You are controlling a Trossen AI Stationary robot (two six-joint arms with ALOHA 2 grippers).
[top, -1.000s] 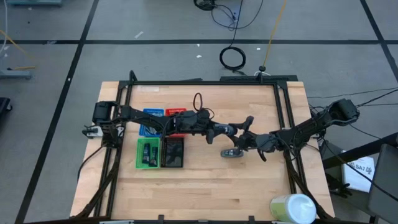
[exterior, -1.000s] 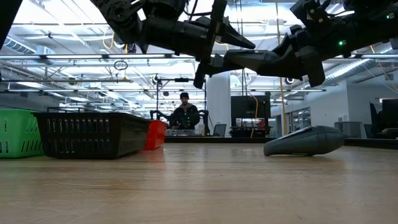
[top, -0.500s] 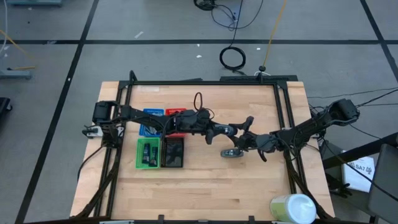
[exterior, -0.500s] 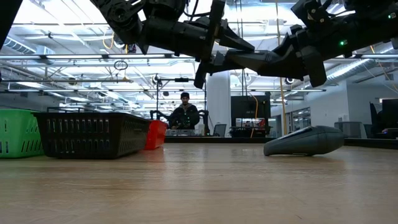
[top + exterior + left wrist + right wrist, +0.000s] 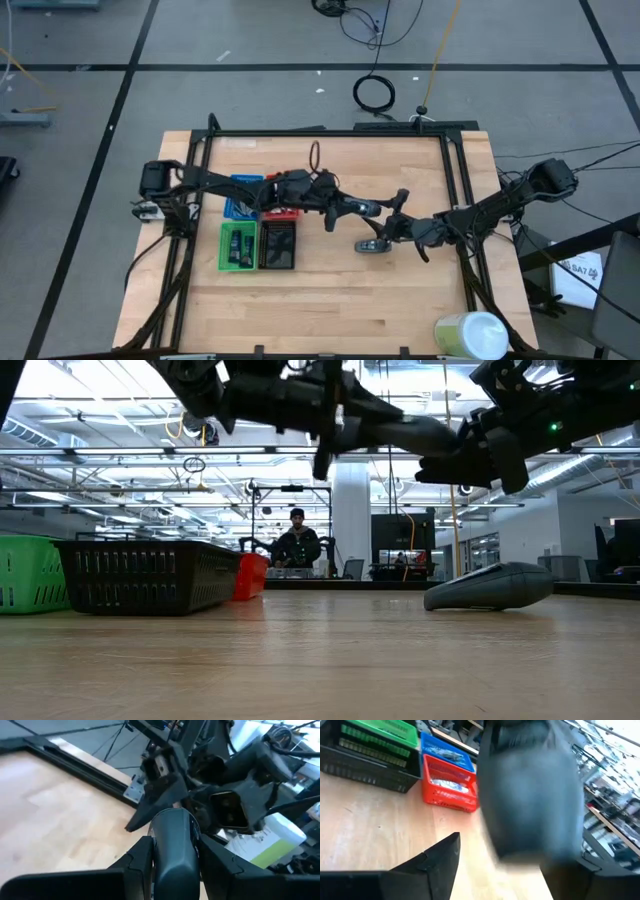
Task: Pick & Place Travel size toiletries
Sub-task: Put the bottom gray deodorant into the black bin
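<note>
Dark pack (image 5: 174, 851) pinched by left gripper (image 5: 172, 870); right gripper (image 5: 393, 226) spread nearby. Keep grip firm, carry to tray w/o tilt.

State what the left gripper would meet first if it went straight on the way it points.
Most likely the right gripper, open and facing it just ahead. The left gripper is shut on a dark grey oblong pack, whose end would touch first; depth is unclear.
</note>
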